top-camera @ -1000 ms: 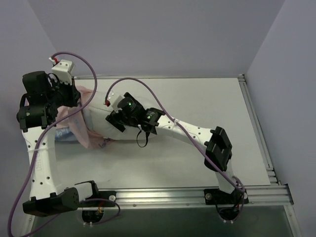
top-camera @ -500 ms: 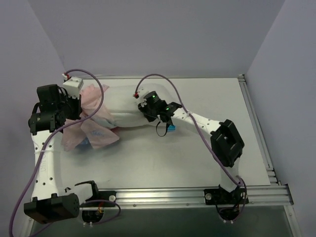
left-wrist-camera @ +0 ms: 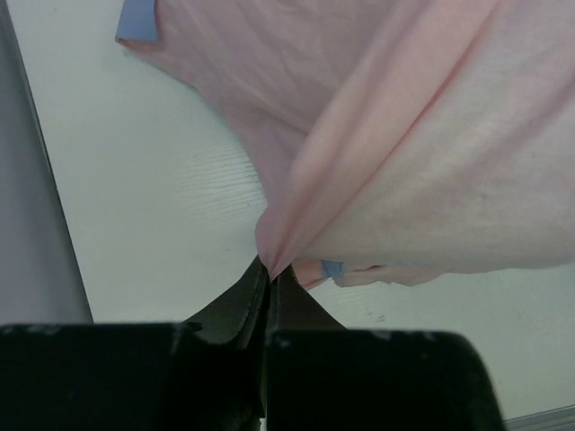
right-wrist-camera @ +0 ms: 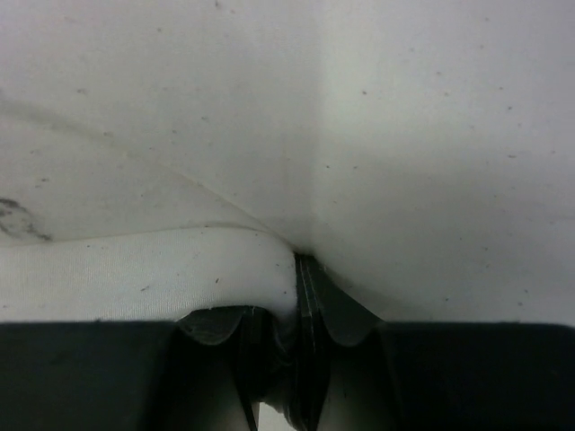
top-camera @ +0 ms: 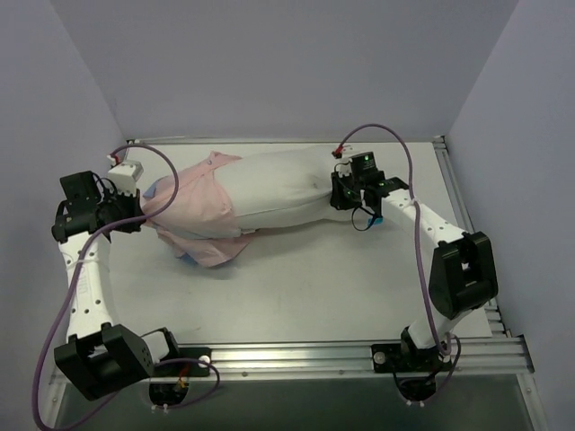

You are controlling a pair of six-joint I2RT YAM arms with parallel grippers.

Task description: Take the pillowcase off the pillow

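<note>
The plump white pillow lies stretched across the back of the table, its left end still inside the pale pink pillowcase. My left gripper is shut on the pillowcase's left end; the wrist view shows pink fabric pulled to a point between its closed fingers. My right gripper is shut on the pillow's right end, and white cloth bunches between its fingers. A bit of blue shows under the pink cover's lower edge.
The two arms stand far apart, the left near the left wall, the right toward the back right. A metal rail runs along the table's right edge. Bare tabletop lies in front of the pillow.
The right gripper has closed on the pillow and pulled it far to the right. The left gripper has kept its hold on the pillowcase, so much more white pillow shows.
</note>
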